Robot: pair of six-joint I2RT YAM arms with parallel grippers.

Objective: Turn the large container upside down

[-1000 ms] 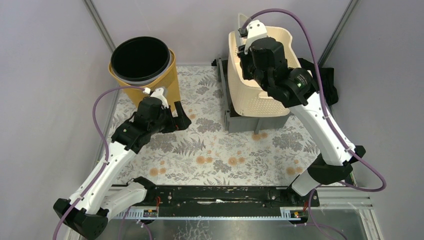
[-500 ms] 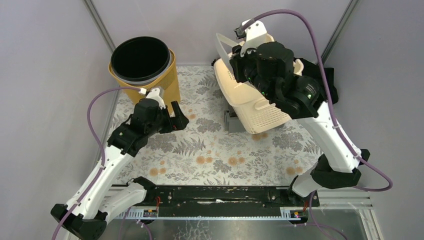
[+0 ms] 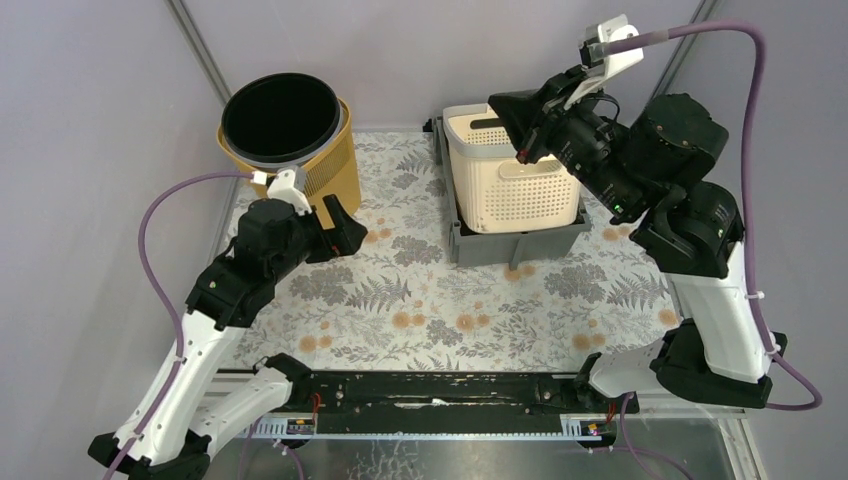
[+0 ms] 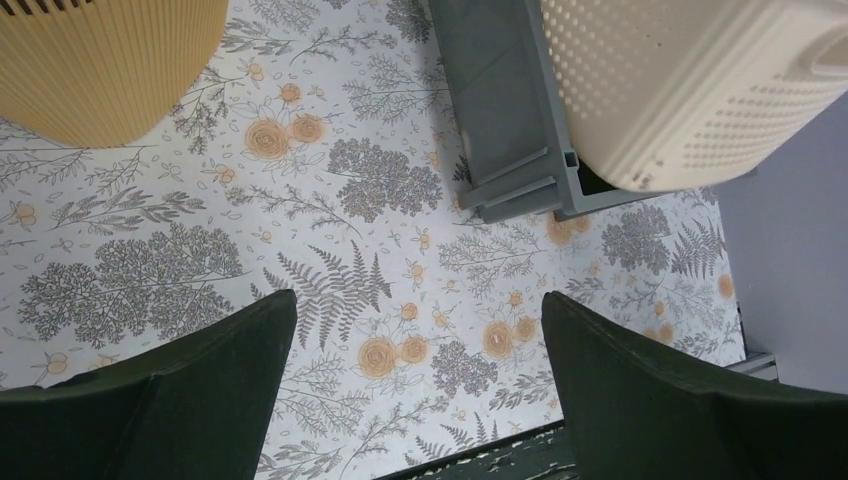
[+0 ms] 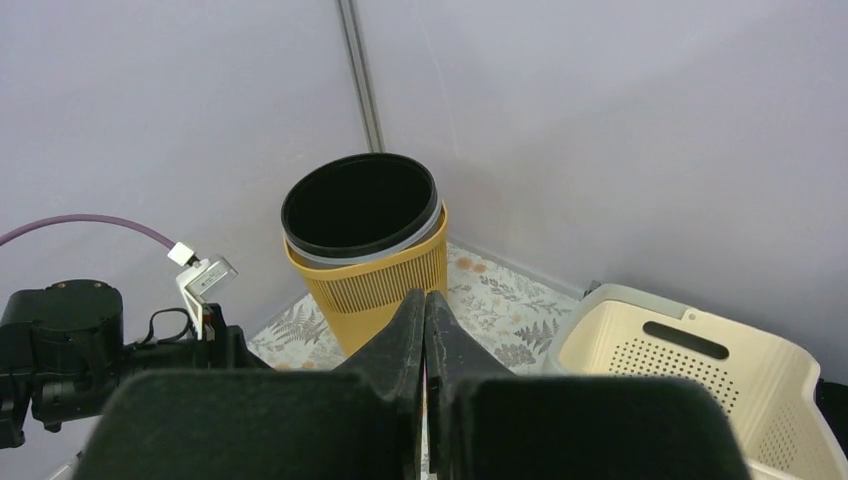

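1. left pincer: fingers spread wide, hovering well above the floral mat, with only mat showing between them
2. just behind it and a bit to its left is the yellow bin with a black liner inside. It's standing upright, mouth up, close to the pincer but not touching as far as I can tell
3. off to that pincer's right and well apart is the grey tray. The cream basket sits in it open side up, so it's not flipped, and the tray walls hug the basket's base
4. right pincer: fingers pressed flat together, gripping nothing, up in the air over the basket's far rim. In its own camera the basket is below and to the right of the fingertips, and the yellow bin sits straight ahead past the tips
5. count: two pincers, one yellow bin, one black liner, one cream basket, one grey tray, one mat
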